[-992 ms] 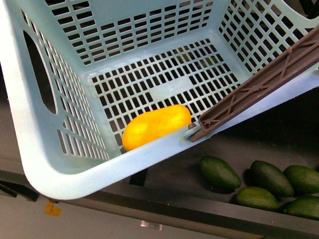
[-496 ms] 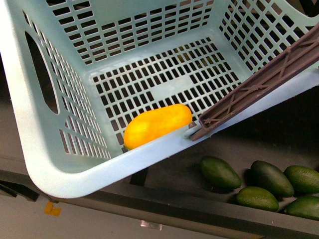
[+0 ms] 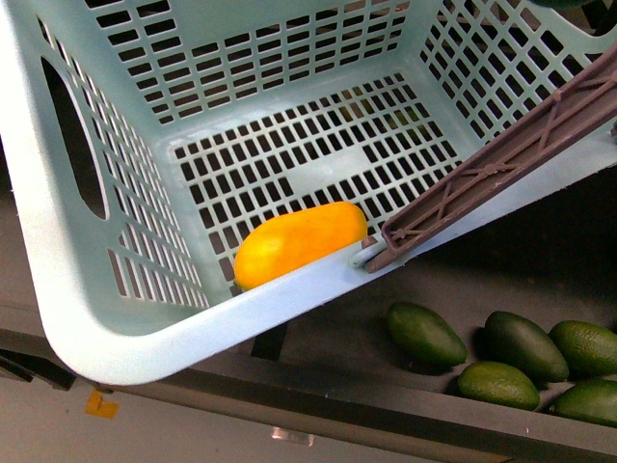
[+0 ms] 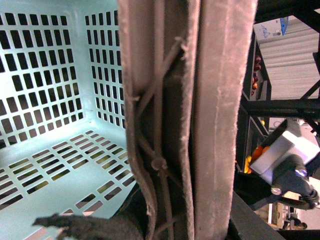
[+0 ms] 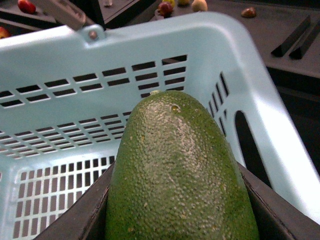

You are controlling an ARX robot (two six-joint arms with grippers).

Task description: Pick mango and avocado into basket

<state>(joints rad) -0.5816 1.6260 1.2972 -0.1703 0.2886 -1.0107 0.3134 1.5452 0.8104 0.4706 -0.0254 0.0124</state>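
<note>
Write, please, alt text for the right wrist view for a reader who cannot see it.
A pebbly dark green avocado, clamped in the right gripper, fills the foreground. Behind it is the light teal basket with slotted walls, and small fruits lie on a dark surface beyond.

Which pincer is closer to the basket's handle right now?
Left. The handle fills the left wrist view, right up against the left pincer. The right pincer holds an avocado over the basket, with the handle's pivot away at the far rim.
</note>
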